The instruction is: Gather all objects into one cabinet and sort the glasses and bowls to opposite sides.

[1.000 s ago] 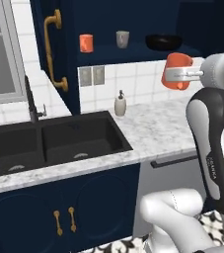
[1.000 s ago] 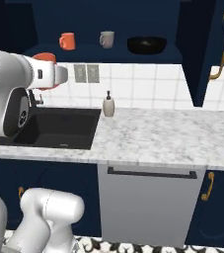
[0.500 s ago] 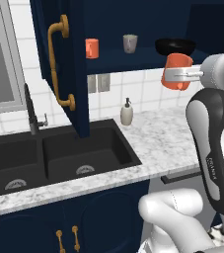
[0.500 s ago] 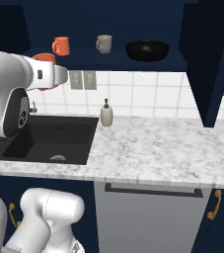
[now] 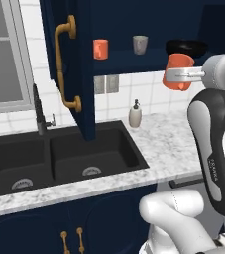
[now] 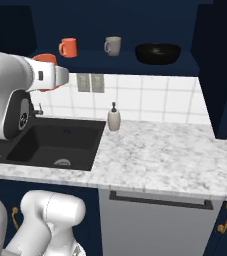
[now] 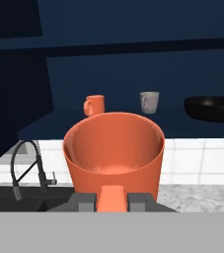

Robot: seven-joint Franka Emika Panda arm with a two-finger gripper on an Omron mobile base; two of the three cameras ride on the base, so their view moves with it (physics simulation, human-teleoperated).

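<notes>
We see a kitchen with a dark navy wall cabinet (image 5: 148, 30) whose tall door (image 5: 86, 74) stands swung open, its long curved brass handle (image 5: 64, 64) facing us in the upper left of the left base view. On the navy shelf (image 6: 150, 65) inside the cabinet stand three things in a row: an orange-red cup (image 6: 68, 47) at the left, a grey-beige cup (image 6: 113, 45) in the middle, and a wide, glossy black bowl (image 6: 158, 53) at the right. They are spaced apart and do not touch.

The pincer (image 7: 112, 197) is closed on the handle of a second orange-red cup (image 7: 114, 150). In the hand view this held cup sits in the lower centre, upright with its open mouth toward us, and the shelf with its three things lies beyond it. In the left base view the held cup hangs in the upper right of the frame, just below and in front of the bowl. In the right base view the same cup peeks out behind the white arm at the upper left, lower than the shelf.

Below, a speckled white marble tabletop (image 6: 160, 160) carries a cream soap dispenser bottle (image 6: 114, 118) against the tiled wall. A black double sink (image 5: 59, 158) with a dark faucet (image 5: 38, 109) lies in the left part of the left base view.
</notes>
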